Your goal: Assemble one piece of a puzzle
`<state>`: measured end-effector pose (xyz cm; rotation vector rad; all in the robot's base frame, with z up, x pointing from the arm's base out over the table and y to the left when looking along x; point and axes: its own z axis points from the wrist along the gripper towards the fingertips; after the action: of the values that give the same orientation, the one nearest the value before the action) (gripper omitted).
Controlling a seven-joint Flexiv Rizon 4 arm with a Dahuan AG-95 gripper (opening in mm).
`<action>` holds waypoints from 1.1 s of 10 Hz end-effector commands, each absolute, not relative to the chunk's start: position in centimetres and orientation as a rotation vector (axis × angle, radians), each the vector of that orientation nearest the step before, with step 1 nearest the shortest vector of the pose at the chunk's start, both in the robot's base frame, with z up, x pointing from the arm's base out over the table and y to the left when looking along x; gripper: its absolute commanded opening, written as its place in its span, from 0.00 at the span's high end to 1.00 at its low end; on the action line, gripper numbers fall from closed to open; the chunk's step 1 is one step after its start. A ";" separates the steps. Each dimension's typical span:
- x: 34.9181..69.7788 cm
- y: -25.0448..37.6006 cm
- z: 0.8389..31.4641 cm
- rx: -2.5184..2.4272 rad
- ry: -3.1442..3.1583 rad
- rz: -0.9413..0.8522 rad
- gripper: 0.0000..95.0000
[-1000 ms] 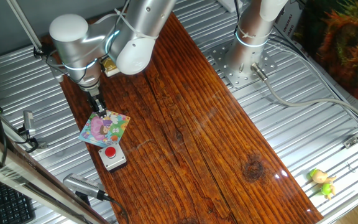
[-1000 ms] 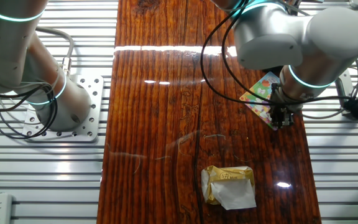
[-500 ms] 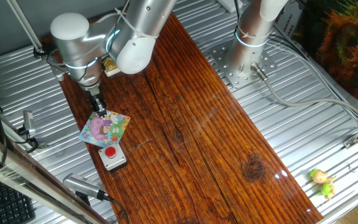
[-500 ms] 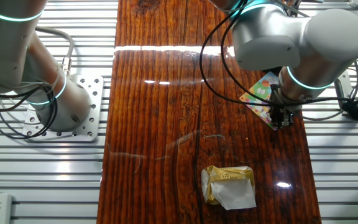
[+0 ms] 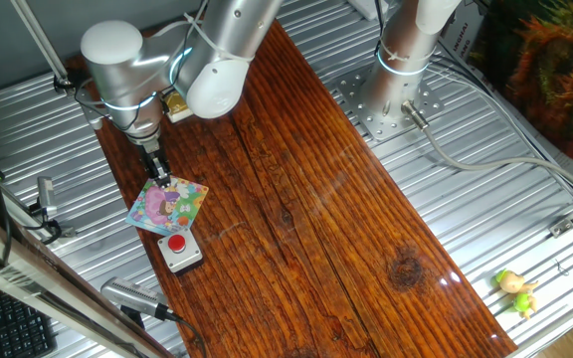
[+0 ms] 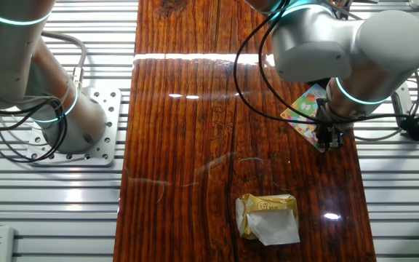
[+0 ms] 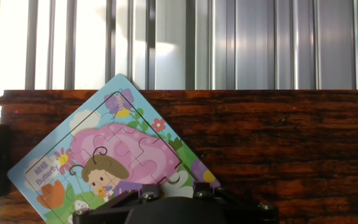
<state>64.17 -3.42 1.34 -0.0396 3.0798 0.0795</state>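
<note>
One puzzle (image 5: 168, 206) flat on wooden table (image 5: 306, 199), just beside one grey button box (image 5: 179, 251). One gripper (image 5: 159, 177) over puzzle corner; finger spread hidden, cannot tell. One crumpled wrapper (image 6: 269, 217) well apart.

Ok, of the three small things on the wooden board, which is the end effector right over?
The puzzle, the flat pastel picture board. The end effector sits at its corner; the red-button box and the crumpled yellow-white block lie apart.
</note>
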 end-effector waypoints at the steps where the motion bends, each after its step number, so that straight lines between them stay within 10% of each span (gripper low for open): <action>1: 64.1 -3.5 1.4 -0.031 3.076 0.076 0.80; 11: 64.1 -3.5 1.3 -0.011 3.066 0.074 0.80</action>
<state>64.10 -3.46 1.35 -0.0089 3.0664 0.0733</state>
